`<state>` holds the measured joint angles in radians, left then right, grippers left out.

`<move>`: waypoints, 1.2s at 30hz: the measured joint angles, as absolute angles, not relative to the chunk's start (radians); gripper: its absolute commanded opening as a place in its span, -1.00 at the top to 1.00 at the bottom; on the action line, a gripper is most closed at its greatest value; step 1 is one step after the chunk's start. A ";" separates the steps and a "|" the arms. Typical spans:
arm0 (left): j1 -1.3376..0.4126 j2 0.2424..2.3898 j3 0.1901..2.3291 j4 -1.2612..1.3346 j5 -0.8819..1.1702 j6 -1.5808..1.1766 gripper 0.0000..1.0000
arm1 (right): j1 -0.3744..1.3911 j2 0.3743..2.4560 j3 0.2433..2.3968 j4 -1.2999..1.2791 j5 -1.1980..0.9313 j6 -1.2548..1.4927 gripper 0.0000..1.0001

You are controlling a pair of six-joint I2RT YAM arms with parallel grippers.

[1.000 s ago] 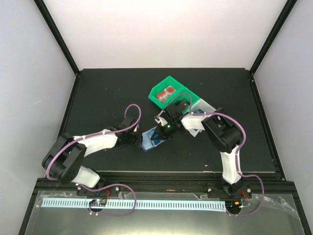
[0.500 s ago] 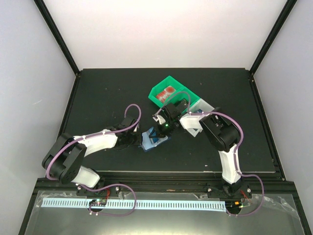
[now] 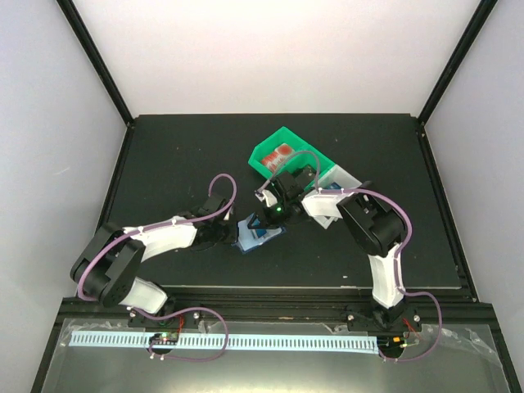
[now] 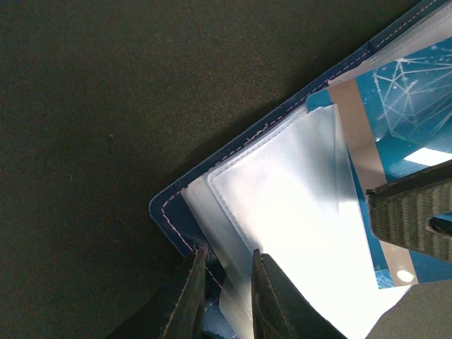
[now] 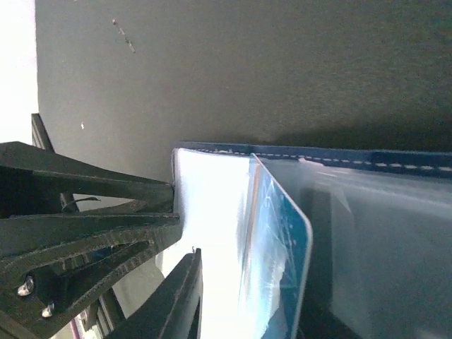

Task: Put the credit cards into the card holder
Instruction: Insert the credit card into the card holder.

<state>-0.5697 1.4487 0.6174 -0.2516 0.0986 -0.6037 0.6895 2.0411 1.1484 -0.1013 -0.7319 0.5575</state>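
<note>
The dark blue card holder (image 3: 252,236) lies open on the black table, its pale clear sleeves (image 4: 282,205) facing up. My left gripper (image 3: 232,235) is shut on the holder's near corner, and its fingers (image 4: 189,296) pinch a sleeve edge. A blue credit card (image 5: 282,261) stands on edge, partly inside a sleeve; it also shows in the left wrist view (image 4: 406,120). My right gripper (image 3: 268,218) hovers over the holder's right side. Its one visible finger (image 5: 176,304) stands apart from the card. A red-and-white card (image 3: 281,153) lies in the green tray (image 3: 264,166).
The green tray joins a white compartment (image 3: 337,182) behind the right arm. My left gripper's dark frame (image 5: 70,212) sits close beside the holder in the right wrist view. Black frame posts and white walls bound the table.
My right gripper has shifted a little left and back over the holder, and less of the blue card shows from above. My left arm has held still.
</note>
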 measured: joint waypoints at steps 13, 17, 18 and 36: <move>-0.569 1.449 0.616 -0.249 0.099 -0.604 0.60 | 0.692 1.960 1.130 -0.215 -0.602 0.533 0.45; -0.569 1.449 0.614 -0.243 0.099 -0.605 0.60 | 0.691 1.922 1.096 -0.225 -0.580 0.535 0.61; -0.569 1.449 0.613 -0.242 0.099 -0.605 0.61 | 0.691 1.913 1.087 -0.224 -0.579 0.536 0.72; -0.569 1.448 0.604 -0.227 0.099 -0.625 0.61 | 0.683 1.965 1.089 -0.176 -0.710 0.541 0.98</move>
